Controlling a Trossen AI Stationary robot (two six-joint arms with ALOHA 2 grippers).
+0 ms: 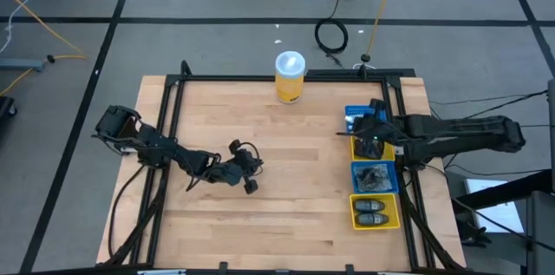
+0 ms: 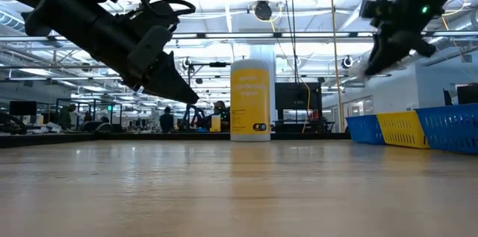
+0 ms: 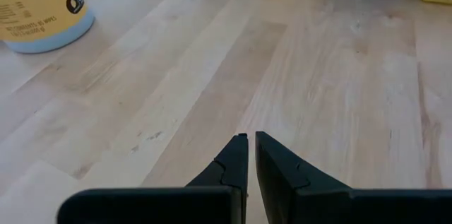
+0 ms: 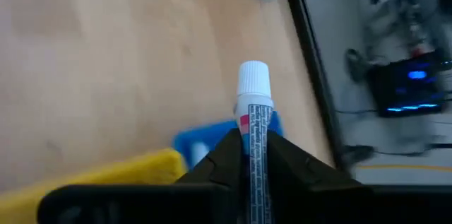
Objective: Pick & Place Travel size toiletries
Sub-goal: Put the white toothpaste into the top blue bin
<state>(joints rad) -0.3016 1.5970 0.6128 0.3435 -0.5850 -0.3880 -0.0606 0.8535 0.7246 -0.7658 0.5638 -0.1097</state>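
My right gripper (image 1: 368, 142) hangs above the row of bins at the table's right edge, shut on a small silver tube (image 4: 258, 121) with blue marks and a white cap (image 4: 253, 80). More toiletries lie in the bins: grey pieces in a blue bin (image 1: 375, 176) and two dark oblong pieces in a yellow bin (image 1: 374, 211). My left gripper (image 3: 251, 139) is shut with nothing in it, slanting down just above the bare wood at the table's middle (image 1: 251, 185). My right gripper pinches the tube's body (image 4: 259, 155) between its two fingers. The tube lies along the fingers, and its capped end sticks out past the fingertips. The fingers slant down from the table's right side. The tube is lifted clear, above the bins.
A tall yellow canister (image 1: 290, 76) with a white lid stands at the table's far edge, in the middle. A black frame (image 1: 165, 127) runs around the wooden top. Bare wood lies between the two arms.
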